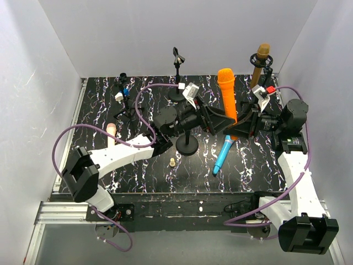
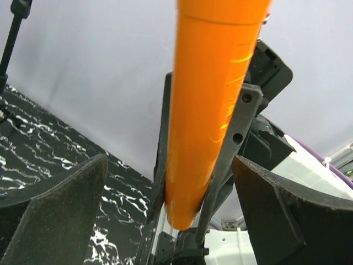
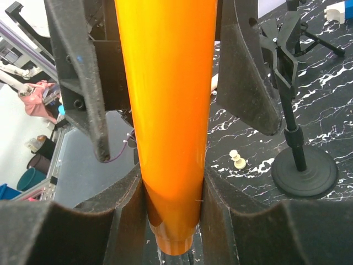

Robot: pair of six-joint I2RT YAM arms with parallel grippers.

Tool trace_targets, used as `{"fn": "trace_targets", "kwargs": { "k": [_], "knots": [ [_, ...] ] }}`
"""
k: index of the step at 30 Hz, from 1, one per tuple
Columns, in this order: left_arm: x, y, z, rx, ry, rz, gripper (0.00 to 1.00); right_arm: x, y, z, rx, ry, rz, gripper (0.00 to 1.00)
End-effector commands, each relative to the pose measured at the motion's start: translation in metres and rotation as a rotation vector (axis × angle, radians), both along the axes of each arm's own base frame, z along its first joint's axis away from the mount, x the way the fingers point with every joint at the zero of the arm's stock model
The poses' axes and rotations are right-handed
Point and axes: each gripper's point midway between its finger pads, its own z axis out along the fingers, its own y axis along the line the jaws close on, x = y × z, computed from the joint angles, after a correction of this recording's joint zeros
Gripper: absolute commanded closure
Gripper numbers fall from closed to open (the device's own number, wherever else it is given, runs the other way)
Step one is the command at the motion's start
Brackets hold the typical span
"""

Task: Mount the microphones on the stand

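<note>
Jaws of the right gripper (image 1: pixel 238 123) are clamped on the lower barrel of the orange microphone (image 1: pixel 226 91), holding it upright in the air over the middle of the table (image 1: pixel 99 113). The left gripper (image 1: pixel 215 118) stands wide, its fingers either side of the same barrel. At the back right the golden-brown microphone (image 1: pixel 261 62) looks seated in the ring stand (image 1: pixel 252 57), though the mount is too small to be sure. The light blue microphone (image 1: pixel 222 156) lies flat on the table, just right of the round-based stand (image 1: pixel 187 144). The pale pink microphone (image 1: pixel 111 132) lies at the left, partly under the left arm. By that count one seems done and three remain. The clip stand (image 1: pixel 177 69) at the back and the small tripod (image 1: pixel 124 99) at the back left hold nothing. A beige peg (image 1: pixel 172 162) sits near the round base.

From the left wrist, the orange barrel hangs between the left gripper's wide pads (image 2: pixel 55 215) with clear space on each side. The right gripper's fingers pinch it behind.

From the right wrist, the barrel is squeezed between the near pads, its butt end poking out below. The left gripper's fingers flank it higher up without touching. The round-based stand rises just beyond with its clip empty, and the straddling left gripper and the peg crowd the way to it.
</note>
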Motion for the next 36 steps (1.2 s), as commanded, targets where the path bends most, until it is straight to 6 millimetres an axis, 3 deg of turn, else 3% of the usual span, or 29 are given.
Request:
{"fn": "trace_targets", "kwargs": {
  "k": [1, 6, 13, 20, 22, 24, 28, 29, 32, 36],
  "knots": [
    [0.001, -0.001, 0.040, -0.137, -0.100, 0.046, 0.09, -0.004, 0.001, 0.007, 0.005, -0.038, 0.012, 0.99],
    [-0.006, -0.014, 0.037, -0.158, -0.092, 0.007, 0.23, -0.004, 0.001, 0.001, 0.006, -0.023, 0.009, 0.99],
    [-0.008, -0.016, 0.040, -0.172, -0.111, -0.001, 0.46, -0.004, 0.001, -0.005, 0.006, -0.010, 0.009, 0.99],
    [-0.017, -0.019, 0.042, -0.178, -0.138, -0.051, 0.94, -0.004, 0.001, -0.011, 0.004, -0.001, 0.001, 0.99],
    [-0.018, -0.017, 0.042, -0.172, -0.149, -0.055, 1.00, -0.003, 0.001, -0.012, 0.002, -0.001, -0.007, 0.89],
    [-0.020, -0.015, 0.044, -0.161, -0.169, -0.055, 1.00, -0.004, 0.001, -0.015, -0.002, -0.002, -0.012, 0.76],
    [-0.021, -0.007, 0.043, -0.079, -0.233, -0.026, 1.00, -0.004, -0.001, -0.023, -0.036, -0.047, -0.039, 0.29],
    [-0.022, -0.004, 0.044, -0.056, -0.251, -0.023, 1.00, -0.004, -0.002, -0.029, -0.061, -0.063, -0.062, 0.22],
    [-0.022, 0.007, 0.045, 0.027, -0.291, -0.029, 1.00, -0.007, -0.006, -0.036, -0.127, -0.132, -0.092, 0.14],
    [-0.027, 0.018, 0.035, 0.161, -0.332, -0.059, 1.00, -0.018, -0.009, -0.030, -0.179, -0.189, -0.073, 0.12]
  ]
}}
